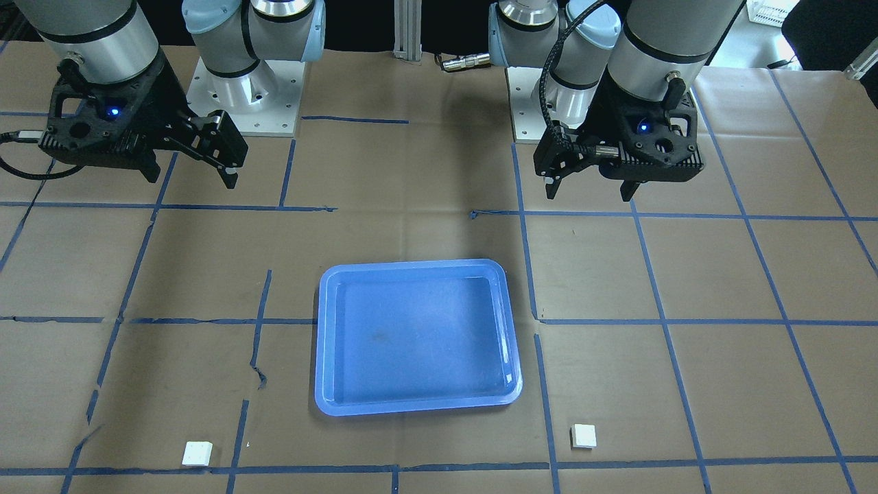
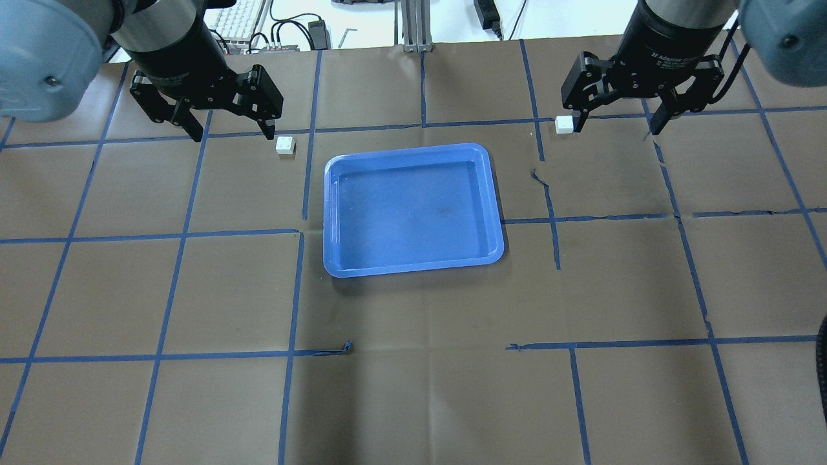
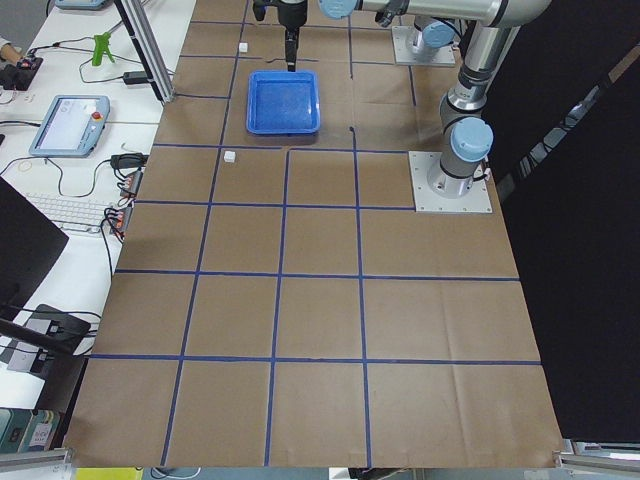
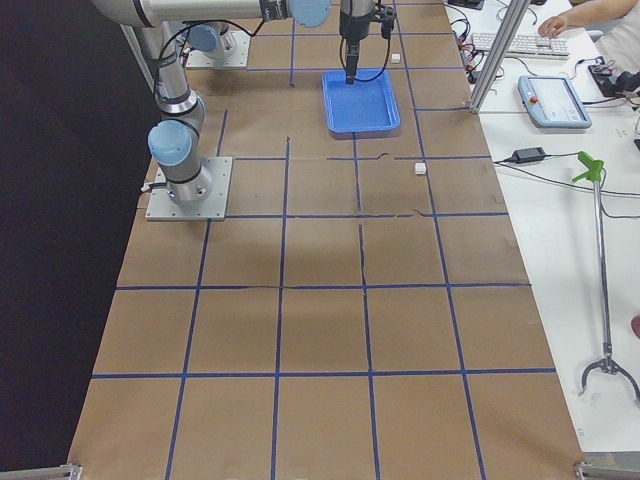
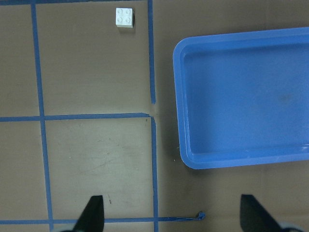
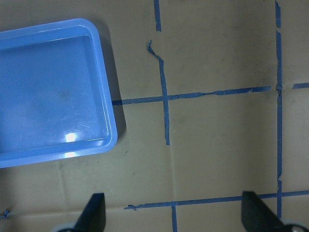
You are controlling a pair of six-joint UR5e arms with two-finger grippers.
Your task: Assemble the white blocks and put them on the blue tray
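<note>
The blue tray lies empty at the table's middle. One white block sits on the paper left of the tray's far corner, and the other white block sits to the tray's far right. They are apart. My left gripper hangs open and empty, high above the table. In the left wrist view the block lies far ahead of the gripper, with the tray on the right. My right gripper is open, empty and high. Its wrist view shows only the tray, no block.
Brown paper with a blue tape grid covers the table. The arm bases stand at the robot's side. A keyboard and cables lie beyond the far edge.
</note>
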